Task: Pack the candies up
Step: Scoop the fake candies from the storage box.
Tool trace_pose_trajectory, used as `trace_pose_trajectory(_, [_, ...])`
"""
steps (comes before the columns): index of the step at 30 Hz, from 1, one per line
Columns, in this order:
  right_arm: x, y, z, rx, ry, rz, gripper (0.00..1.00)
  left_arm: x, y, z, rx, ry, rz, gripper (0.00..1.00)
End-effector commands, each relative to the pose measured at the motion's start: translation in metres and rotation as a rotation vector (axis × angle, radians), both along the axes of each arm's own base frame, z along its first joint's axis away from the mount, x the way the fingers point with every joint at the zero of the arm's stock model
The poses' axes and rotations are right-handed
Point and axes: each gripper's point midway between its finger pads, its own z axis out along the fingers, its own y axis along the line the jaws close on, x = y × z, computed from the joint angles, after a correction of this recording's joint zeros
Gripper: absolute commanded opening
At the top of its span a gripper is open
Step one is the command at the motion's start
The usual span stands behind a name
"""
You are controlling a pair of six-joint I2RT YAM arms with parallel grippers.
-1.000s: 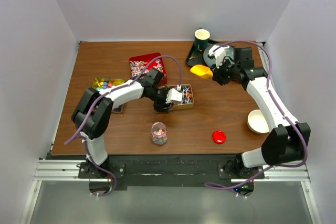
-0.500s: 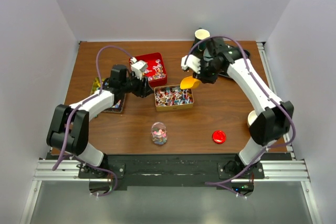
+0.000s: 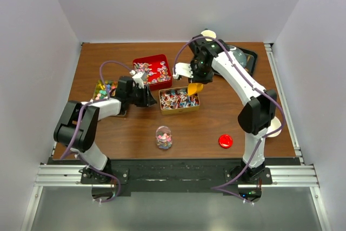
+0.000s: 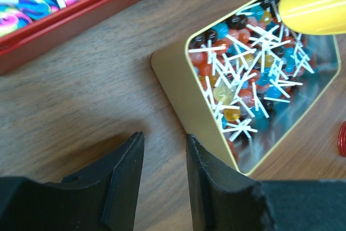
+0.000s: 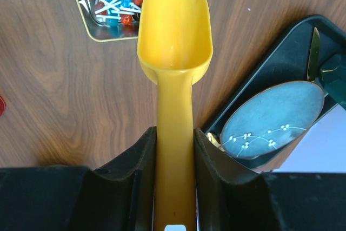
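**A:** Candies: where do they sit, starting from the grippers?

**B:** The right gripper is clamped on the handle of a yellow scoop. The scoop's bowl is empty and hangs at the edge of the gold tin. That tin holds a heap of small candies on white sticks.

**A:** And the left gripper?

**B:** The left gripper has its jaws slightly apart with nothing between them. It is low over the table, just beside the gold tin. The red tin of swirled candies lies beyond it.

**A:** Any elsewhere?

**B:** A clear jar near the front edge holds some. The red lid lies well apart, to its right.
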Motion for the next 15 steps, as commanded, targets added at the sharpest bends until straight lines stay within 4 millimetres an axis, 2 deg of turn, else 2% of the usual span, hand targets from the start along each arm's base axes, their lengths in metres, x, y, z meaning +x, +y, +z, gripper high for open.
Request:
trace_pose_trajectory(1, [-0.023,-0.017,0.009,-0.122,0.055,0.014,0.0,0.008,-0.007,-0.003,-0.038,-0.015,-0.002,0.41])
trace_pose_trajectory(7, [-0.032,-0.022,0.0,-0.209,0.103,0.025,0.0,0.009,-0.013,-0.019,-0.047,0.037,-0.027,0.41])
trace_pose_trajectory(15, [-0.054,-0.037,-0.034,-0.25,0.206,0.094,0.0,0.008,-0.021,-0.029,-0.092,0.038,-0.049,0.4])
